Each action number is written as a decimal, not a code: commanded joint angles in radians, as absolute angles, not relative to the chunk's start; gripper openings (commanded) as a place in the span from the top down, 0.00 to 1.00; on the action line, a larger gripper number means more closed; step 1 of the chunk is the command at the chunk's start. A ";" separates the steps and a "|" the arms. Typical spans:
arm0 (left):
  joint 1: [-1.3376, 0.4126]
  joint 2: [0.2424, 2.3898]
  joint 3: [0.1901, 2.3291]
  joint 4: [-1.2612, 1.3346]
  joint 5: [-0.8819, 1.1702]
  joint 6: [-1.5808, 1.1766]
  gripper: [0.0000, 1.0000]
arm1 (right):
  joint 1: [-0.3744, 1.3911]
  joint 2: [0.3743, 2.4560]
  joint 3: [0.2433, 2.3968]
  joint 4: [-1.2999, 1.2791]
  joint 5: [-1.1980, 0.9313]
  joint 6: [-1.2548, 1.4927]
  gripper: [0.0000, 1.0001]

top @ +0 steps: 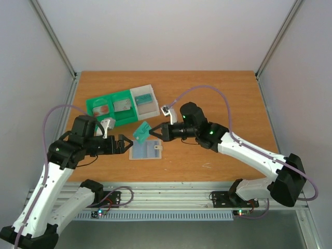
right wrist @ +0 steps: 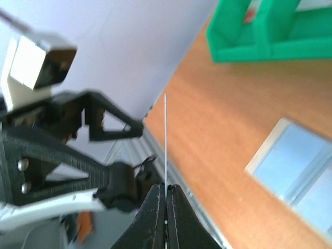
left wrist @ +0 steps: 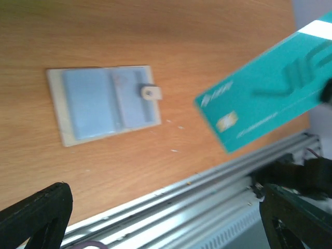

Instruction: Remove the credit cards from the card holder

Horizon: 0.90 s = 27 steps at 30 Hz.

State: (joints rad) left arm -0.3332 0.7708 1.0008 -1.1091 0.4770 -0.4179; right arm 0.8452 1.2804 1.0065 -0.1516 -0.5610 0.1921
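The card holder [top: 145,150] lies flat on the wooden table, pale blue-grey with a small white tab [left wrist: 151,92]; it also shows in the left wrist view [left wrist: 104,104] and the right wrist view [right wrist: 301,166]. A teal credit card [top: 141,130] hangs tilted above the table just beyond the holder, with my right gripper [top: 154,133] shut on its right end. In the right wrist view the card is a thin edge-on line [right wrist: 165,140] pinched between the shut jaws [right wrist: 166,194]. My left gripper [top: 124,144] stands wide open beside the holder's left edge, holding nothing [left wrist: 166,218]. The teal card [left wrist: 264,88] floats apart from it.
A green-and-white three-compartment tray [top: 115,116] stands behind the holder, with cards lying in its compartments. The table's near edge meets a metal rail [left wrist: 207,192]. White walls close in the left and right sides.
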 commanded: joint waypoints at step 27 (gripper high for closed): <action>-0.333 0.664 0.893 -0.998 0.278 -0.381 0.01 | 0.695 1.994 1.580 -0.204 0.043 0.202 0.99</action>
